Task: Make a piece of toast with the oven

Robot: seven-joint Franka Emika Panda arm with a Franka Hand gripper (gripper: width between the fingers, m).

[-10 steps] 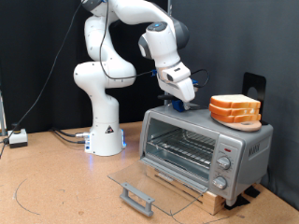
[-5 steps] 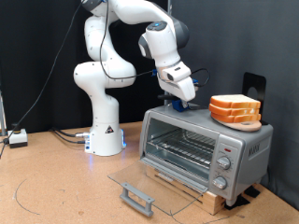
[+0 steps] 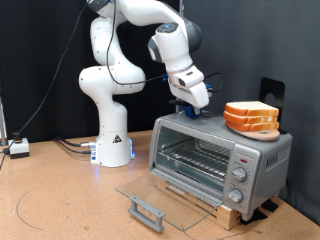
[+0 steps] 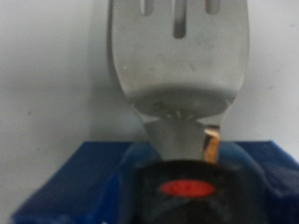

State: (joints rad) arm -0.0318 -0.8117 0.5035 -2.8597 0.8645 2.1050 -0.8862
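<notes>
The silver-grey oven (image 3: 215, 160) stands at the exterior view's right on a wooden board. Its glass door (image 3: 150, 193) lies open and flat, with the bar handle (image 3: 147, 211) in front. The wire rack (image 3: 195, 158) inside shows no bread. A pile of bread slices (image 3: 252, 118) sits on the oven's roof at the right. A single separate slice is not in view. My gripper (image 3: 193, 108) is down on the left part of the roof. The wrist view shows a slotted metal spatula (image 4: 177, 65) with a black handle (image 4: 187, 187) and blue parts close under the camera. My fingers show there.
The arm's white base (image 3: 112, 140) stands left of the oven. The round knobs (image 3: 238, 180) run down the oven's right front. A black stand (image 3: 270, 92) rises behind the oven. A small white box (image 3: 18, 148) with cables lies at the far left.
</notes>
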